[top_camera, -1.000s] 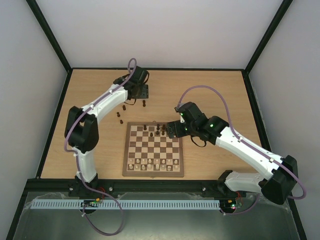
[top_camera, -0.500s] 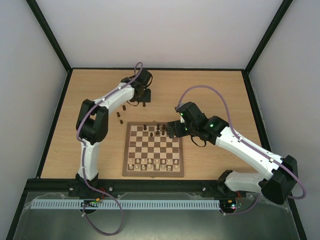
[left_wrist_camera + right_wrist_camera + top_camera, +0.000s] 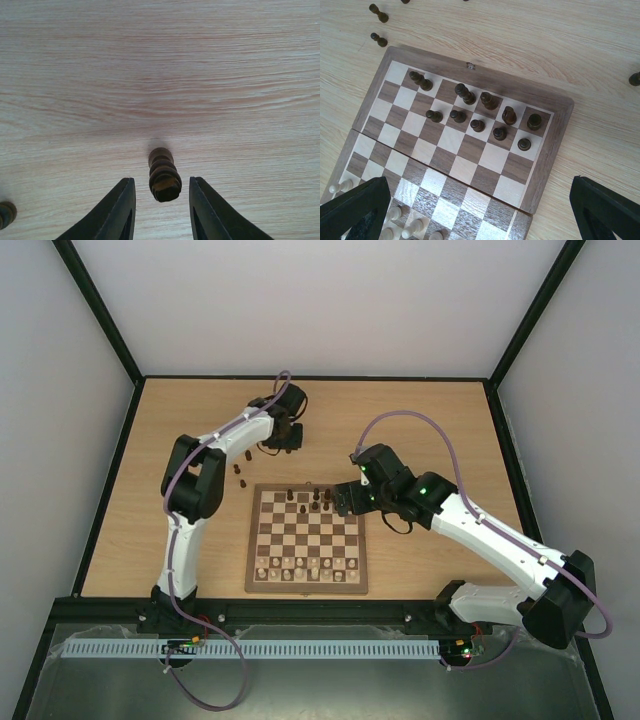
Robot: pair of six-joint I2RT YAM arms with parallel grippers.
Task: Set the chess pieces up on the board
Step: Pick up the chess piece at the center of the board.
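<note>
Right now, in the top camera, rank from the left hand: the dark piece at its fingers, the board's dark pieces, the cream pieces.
1. Small dark brown wooden chess piece, between the left hand's fingers.
2. Dark brown pieces, checkered wooden board's far rows.
3. Pale cream pieces, near rows.

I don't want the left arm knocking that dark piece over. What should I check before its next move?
1. Piece centred between the left gripper's fingers: ok.
2. Fingers gripping the piece: not ok, gaps show on both sides.
3. Piece upright: cannot tell from this angle.
4. Neighbouring piece clear of the fingers: ok, well apart.
5. Free squares on the board's dark side: ok.
6. Right gripper clear of the board: not ok, it hovers open over the far right corner.
</note>
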